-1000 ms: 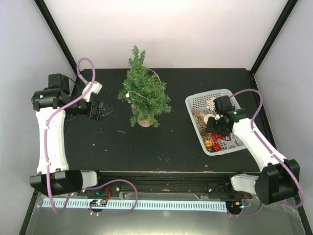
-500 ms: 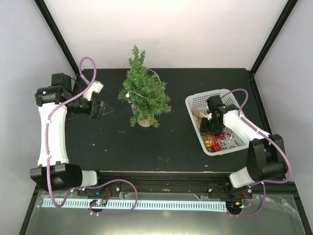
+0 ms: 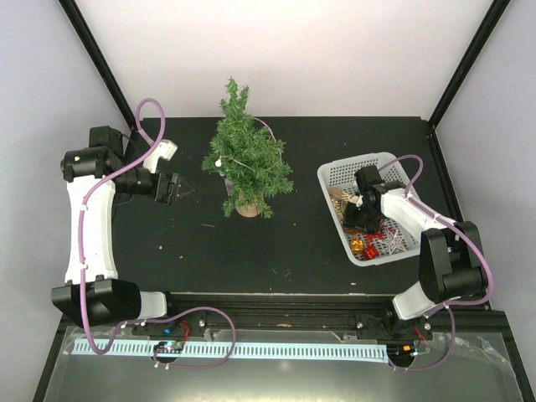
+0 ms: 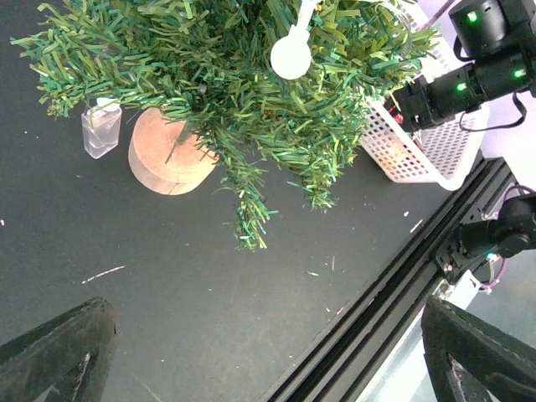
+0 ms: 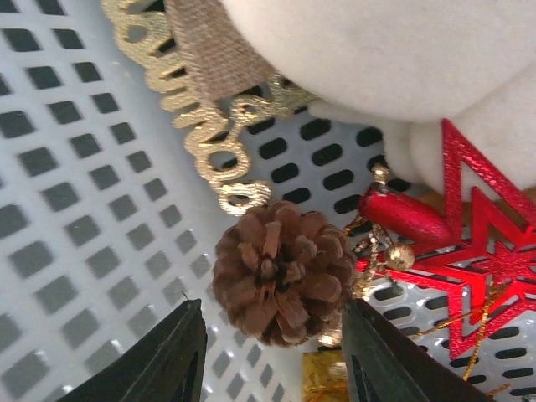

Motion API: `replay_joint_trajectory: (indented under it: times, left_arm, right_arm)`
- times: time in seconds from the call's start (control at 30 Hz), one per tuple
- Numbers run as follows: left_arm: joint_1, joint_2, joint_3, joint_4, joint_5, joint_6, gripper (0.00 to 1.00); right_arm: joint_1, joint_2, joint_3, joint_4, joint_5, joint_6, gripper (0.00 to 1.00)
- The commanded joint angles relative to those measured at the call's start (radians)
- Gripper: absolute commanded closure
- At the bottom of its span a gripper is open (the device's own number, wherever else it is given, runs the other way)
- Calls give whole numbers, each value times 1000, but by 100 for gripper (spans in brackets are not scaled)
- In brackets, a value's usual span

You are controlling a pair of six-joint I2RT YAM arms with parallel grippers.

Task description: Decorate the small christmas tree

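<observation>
small christmas tree (image 3: 245, 163): upright on its light-wood stump (image 4: 167, 155), out in front of the left gripper (image 3: 178, 191), clear of the fingertips, no contact. A white round ornament (image 4: 291, 57) hangs in the branches on the side facing that gripper. A small clear plastic piece (image 4: 100, 130) stands just beside the stump.

left gripper: jaws at full spread, nothing between them. It hovers over the black table (image 3: 293, 243) and points at the tree's lower branches. In its wrist view only the two dark fingers (image 4: 50, 352) show, at the bottom corners.

right gripper (image 3: 362, 219): well apart from the tree, down inside the white basket (image 3: 352, 162). Jaws about half spread, straddling a brown pine cone (image 5: 280, 280). There is a visible gap to one finger (image 5: 180, 352), while the other sits right at the cone's edge. Can't tell if it touches. The cone isn't clamped.

Around that gripper, beyond the cone: a gold glitter ornament (image 5: 209, 142) and a white plush piece (image 5: 402, 50). To one side is a red star (image 5: 486, 251). A silver star (image 3: 394, 243) lies in the basket's near end.
</observation>
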Motion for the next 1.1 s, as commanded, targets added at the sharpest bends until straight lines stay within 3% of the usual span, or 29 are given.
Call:
replay_joint_trajectory:
  times: [0.0,0.07,0.37,0.63,1.07]
  left_arm:
    - [6,-8,-1,-2,27,-10,1]
    - [7,-9,-7,2,29,-12,1]
    - [7,-19,-18,7,30,-15,1]
    - [6,-7,-19,11,34,-17,1]
    - [6,19,3,5,37,-10,1]
  right_arm:
    - [-28,-8,-30,26,2,-8,55]
    - [-34,-8,-38,31,1,-4,60]
    - [-47,5,-31,45,-27,6,98]
    - [-49,-50,23,-17,-2,1,99]
    - [-49,-212,280,-197,89,-23,99]
